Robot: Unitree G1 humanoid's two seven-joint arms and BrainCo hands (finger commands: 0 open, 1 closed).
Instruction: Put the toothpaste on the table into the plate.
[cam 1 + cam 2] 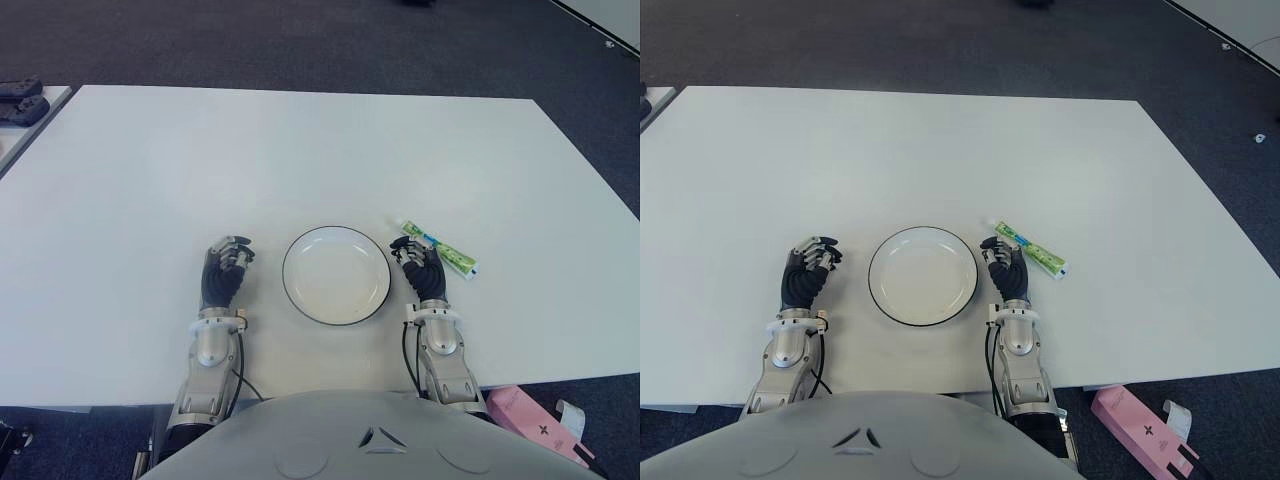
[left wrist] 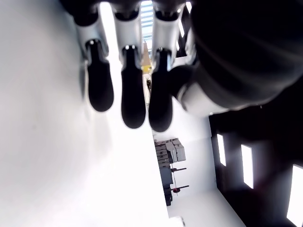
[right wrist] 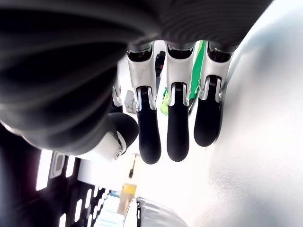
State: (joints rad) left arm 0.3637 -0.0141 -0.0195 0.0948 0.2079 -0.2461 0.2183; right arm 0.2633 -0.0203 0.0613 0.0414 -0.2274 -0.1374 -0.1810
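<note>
Nearest are the two hands on the white table (image 1: 140,170). The left hand (image 1: 224,272) sits left of the plate (image 1: 336,275), fingers loosely curled, holding nothing. The right hand (image 1: 423,270) sits right of the plate, fingers also loose and empty. The toothpaste (image 1: 440,250), a green and white tube, lies flat just right of that hand.

One toothpaste (image 1: 439,250), one plate (image 1: 336,275), two hands
</note>
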